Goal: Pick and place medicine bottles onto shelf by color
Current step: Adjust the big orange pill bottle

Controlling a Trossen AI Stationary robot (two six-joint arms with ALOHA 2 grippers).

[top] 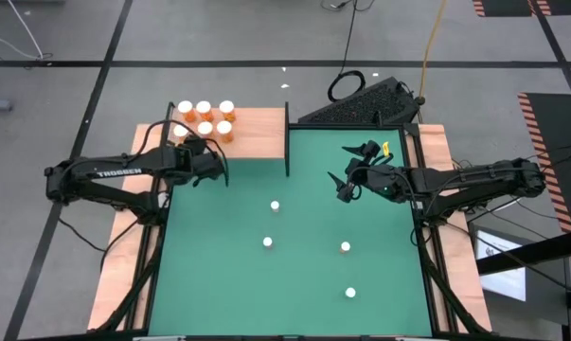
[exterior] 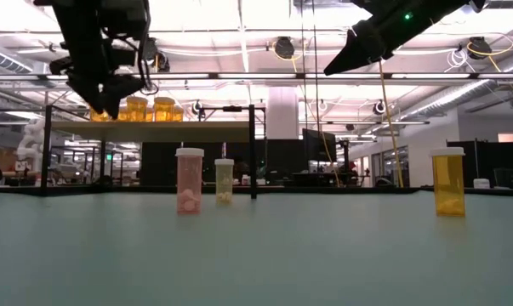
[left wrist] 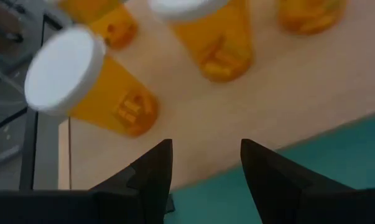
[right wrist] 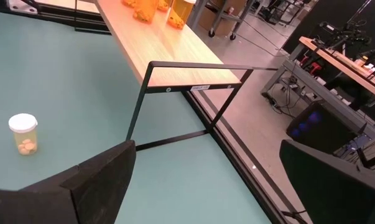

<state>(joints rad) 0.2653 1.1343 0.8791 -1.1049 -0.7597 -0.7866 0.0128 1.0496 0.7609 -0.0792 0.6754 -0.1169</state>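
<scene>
While six orange bottles crowd the shelf, four small ones wait on the mat.
High view: left gripper hangs at the shelf's near edge, orange bottles just beyond it; right gripper hovers over the green mat, small bottles below and beside it.
Low view: left claw level with the shelf board — bottles behind it.
Left wrist view: fingers half spread, nothing between them; nearest bottle just ahead.
Right wrist view: jaws wide, empty; black post frame ahead, small bottle off to one side.
Advice: back the left claw off level, clear of caps — open mat lies behind it.
</scene>
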